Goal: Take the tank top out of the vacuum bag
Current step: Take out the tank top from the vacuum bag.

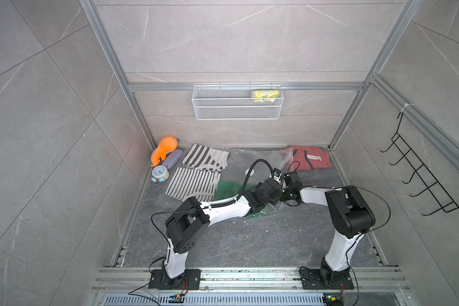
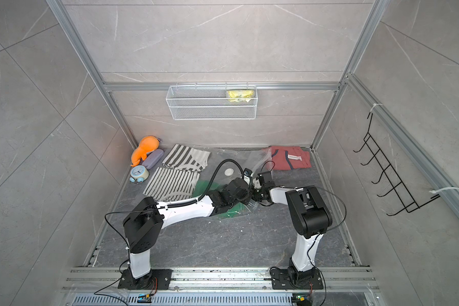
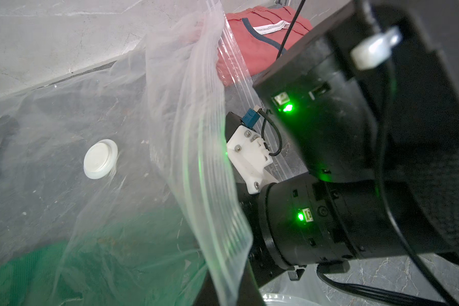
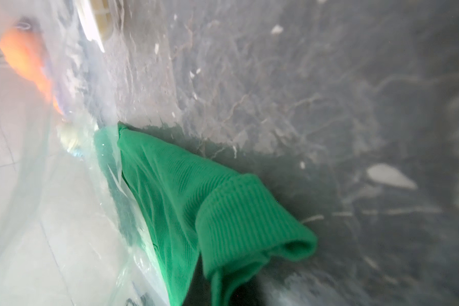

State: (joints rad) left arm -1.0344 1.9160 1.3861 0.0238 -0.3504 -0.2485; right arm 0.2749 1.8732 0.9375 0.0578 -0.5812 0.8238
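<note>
No text, number or brand can be read anywhere. A white label [image 3: 272,26] is sewn at the collar of the red garment [image 3: 244,53], but its print is blurred. The alarm clock [image 1: 160,173] dial and the yellow packet [image 1: 265,96] in the wire basket [image 1: 223,116] are shown too small for figures or lettering.

Both top views look steeply down from high above the arm-base side, facing the back wall [image 1: 236,39]. They share the whole desk [image 1: 249,238], with the valve [image 1: 250,172] [image 2: 229,172] near centre. The left wrist camera sits close beside the valve [image 3: 100,159], viewing it through vacuum bag [image 3: 196,132] film. The right wrist camera sits closer still, low over the desk, facing the tank top [image 4: 170,185] near the valve.
</note>
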